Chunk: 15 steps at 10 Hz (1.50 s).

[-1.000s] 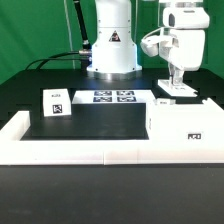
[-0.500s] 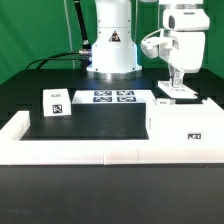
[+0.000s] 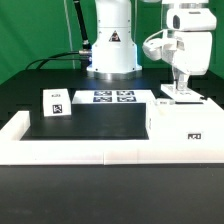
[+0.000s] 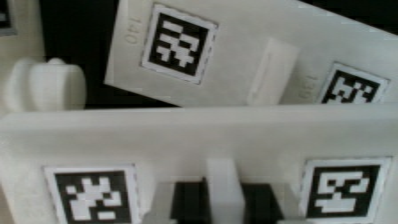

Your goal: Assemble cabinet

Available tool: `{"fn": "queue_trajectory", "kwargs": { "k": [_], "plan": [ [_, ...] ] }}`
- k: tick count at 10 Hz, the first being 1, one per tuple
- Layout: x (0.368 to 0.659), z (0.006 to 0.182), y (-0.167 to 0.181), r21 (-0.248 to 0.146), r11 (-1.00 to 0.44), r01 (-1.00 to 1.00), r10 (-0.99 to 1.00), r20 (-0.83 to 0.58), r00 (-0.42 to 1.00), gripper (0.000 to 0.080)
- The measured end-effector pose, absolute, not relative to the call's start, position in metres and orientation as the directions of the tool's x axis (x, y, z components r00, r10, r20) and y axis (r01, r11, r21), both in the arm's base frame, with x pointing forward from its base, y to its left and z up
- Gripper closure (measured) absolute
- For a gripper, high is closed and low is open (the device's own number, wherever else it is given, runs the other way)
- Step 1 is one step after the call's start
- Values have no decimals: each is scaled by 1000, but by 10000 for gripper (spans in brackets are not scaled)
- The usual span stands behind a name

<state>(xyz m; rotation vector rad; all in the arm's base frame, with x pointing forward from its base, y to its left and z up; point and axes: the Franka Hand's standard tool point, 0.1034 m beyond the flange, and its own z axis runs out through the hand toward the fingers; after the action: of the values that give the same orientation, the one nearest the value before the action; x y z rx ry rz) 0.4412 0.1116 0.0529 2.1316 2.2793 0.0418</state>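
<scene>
The cabinet's large white box [image 3: 185,120] stands on the exterior view's right, inside the mat's corner. My gripper [image 3: 174,90] hangs straight down over its back edge. In the wrist view the gripper [image 4: 219,197] has its two dark fingers [image 4: 183,205] pressed on either side of a thin upright white panel edge [image 4: 219,172], between two marker tags. Beyond that lies a white tagged panel [image 4: 231,60] and a rounded white part [image 4: 45,88]. A small white tagged block [image 3: 55,103] stands apart on the exterior view's left.
The marker board [image 3: 113,97] lies flat at the back middle. A low white rail [image 3: 70,150] frames the black mat along the front and left. The arm's white base [image 3: 110,50] stands behind the marker board.
The gripper and wrist have shifted slightly toward the exterior view's right over the box. The block and box have not moved.
</scene>
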Motion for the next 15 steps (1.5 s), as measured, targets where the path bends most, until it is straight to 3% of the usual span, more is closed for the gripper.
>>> {"fn": "queue_trajectory", "kwargs": {
  "k": [2, 6, 15],
  "plan": [
    [441, 53, 111, 33, 66, 997, 998, 3, -66, 730],
    [468, 58, 107, 26, 22, 999, 1000, -15, -21, 730],
    [481, 55, 115, 37, -17, 999, 1000, -2, 17, 729]
  ]
}}
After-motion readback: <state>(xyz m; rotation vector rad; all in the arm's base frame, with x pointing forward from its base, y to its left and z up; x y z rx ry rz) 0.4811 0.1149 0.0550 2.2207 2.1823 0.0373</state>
